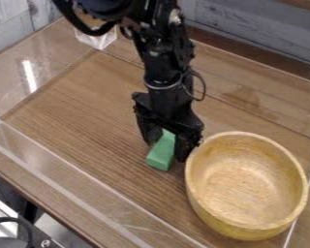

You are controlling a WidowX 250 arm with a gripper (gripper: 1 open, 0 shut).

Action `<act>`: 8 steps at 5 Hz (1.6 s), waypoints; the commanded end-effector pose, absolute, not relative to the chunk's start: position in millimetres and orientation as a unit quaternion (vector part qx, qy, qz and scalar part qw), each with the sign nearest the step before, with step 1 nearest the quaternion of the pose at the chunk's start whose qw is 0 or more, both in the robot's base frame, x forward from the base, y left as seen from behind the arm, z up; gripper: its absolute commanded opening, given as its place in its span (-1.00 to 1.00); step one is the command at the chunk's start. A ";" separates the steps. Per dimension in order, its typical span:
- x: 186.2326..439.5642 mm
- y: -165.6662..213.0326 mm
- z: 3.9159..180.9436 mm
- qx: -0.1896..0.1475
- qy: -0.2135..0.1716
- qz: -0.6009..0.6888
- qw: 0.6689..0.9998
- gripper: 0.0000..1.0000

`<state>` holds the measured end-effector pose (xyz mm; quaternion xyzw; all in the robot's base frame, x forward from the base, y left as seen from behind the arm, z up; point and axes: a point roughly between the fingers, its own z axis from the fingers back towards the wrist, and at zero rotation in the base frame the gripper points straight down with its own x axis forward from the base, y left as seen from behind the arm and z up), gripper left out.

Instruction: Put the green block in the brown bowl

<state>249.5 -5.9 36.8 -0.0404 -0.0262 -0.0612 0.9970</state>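
1. Down on the wooden tabletop (80, 107), the green block (162, 151) lies flat just left of the brown bowl (246, 184), near its rim but, as far as I can tell, not touching it.
2. Over the block the gripper (166, 145) points straight down with its jaws spread wide, one dark finger on either side of the block's far end. Nothing is pinched yet; the block rests on the table.
3. First risk, as I judge it: the jaws straddle only the far end of the bar, not its middle. If they close there, the block could pivot or tip as it lifts and slip out.
4. Second risk: the right-hand finger stands close to the bowl's thick rim. A sideways drift could nudge the bowl and shift the target.
5. Third risk: the clear plastic wall (67, 179) around the work area catches glare, so the near edge is hard to judge from here.
6. Writing: I can read no brand, label or lettering on the arm, block, bowl or table.
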 end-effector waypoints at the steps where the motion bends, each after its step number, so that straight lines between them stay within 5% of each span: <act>1: 256.8 -2.5 39.7 -0.041 -0.046 -0.058 0.996 1.00; 2: 257.7 -3.0 35.7 -0.043 -0.048 -0.056 0.996 -1.00; 4: 256.5 -3.7 38.9 -0.046 -0.044 -0.054 0.997 -1.00; 7: 256.2 -1.3 70.3 -0.052 -0.037 -0.048 0.997 -1.00; 8: 260.6 -0.8 74.7 -0.052 -0.043 -0.051 0.996 1.00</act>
